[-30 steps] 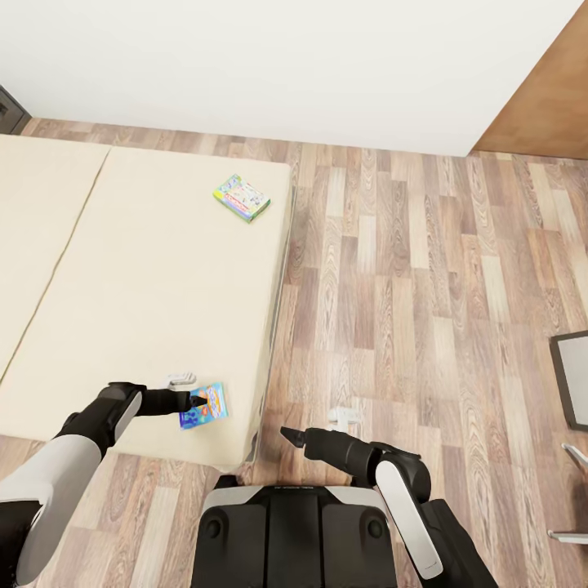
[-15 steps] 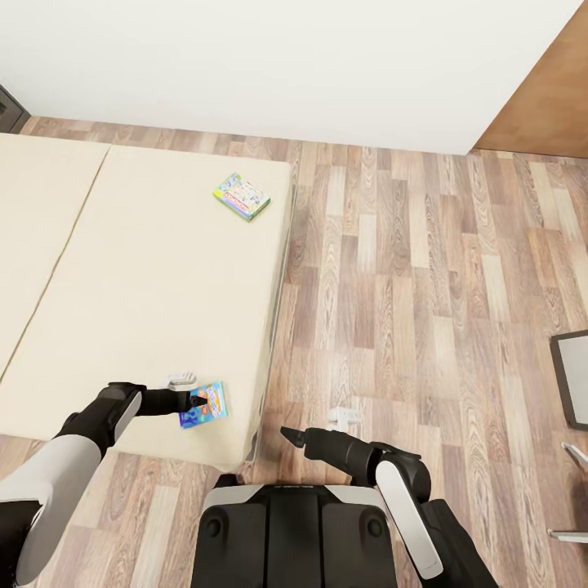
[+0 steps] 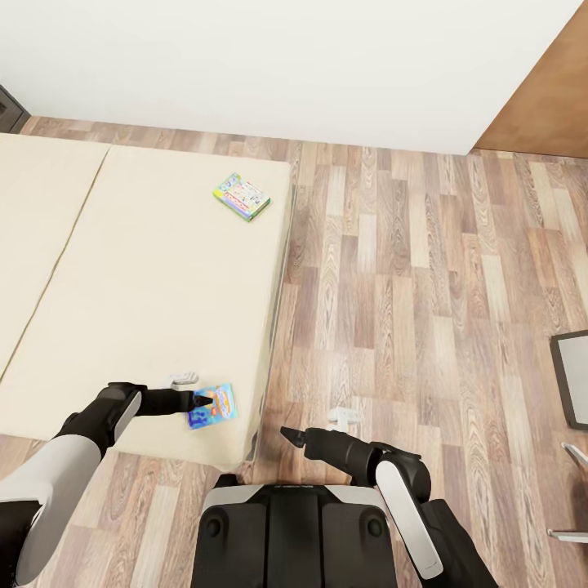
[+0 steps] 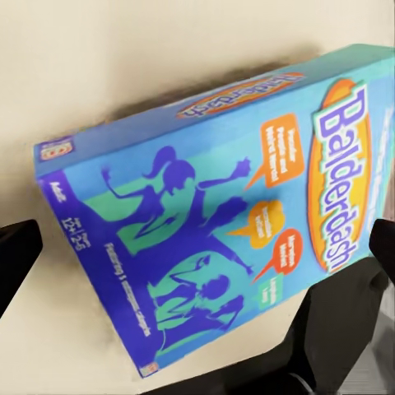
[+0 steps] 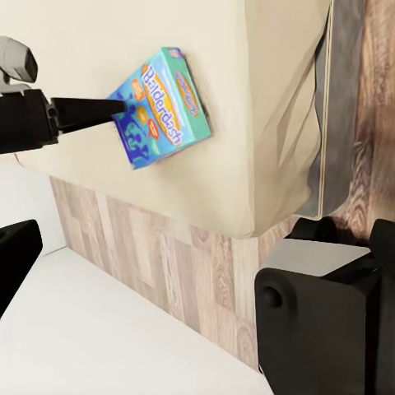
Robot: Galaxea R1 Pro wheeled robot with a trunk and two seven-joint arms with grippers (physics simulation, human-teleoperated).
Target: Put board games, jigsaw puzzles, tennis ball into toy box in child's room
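Observation:
A blue board game (image 3: 212,406) lies flat on the beige bed (image 3: 147,269), close to its near corner. My left gripper (image 3: 198,400) is at the box's left edge, open. In the left wrist view the box (image 4: 222,222) spans the gap between the two spread fingertips (image 4: 16,255). A pastel board game (image 3: 242,197) with a green edge lies at the bed's far right corner. My right gripper (image 3: 287,434) hangs open over the floor beside the bed. Its wrist view shows the blue box (image 5: 159,105) and the left gripper (image 5: 115,107) touching it.
Wood-plank floor (image 3: 408,286) stretches to the right of the bed. A white wall (image 3: 286,65) runs behind, with a brown wooden panel (image 3: 547,90) at the far right. A dark-framed grey panel (image 3: 573,377) pokes in at the right edge.
The blue board game has slid slightly right toward the bed's edge and turned a little. Both arms have barely moved.

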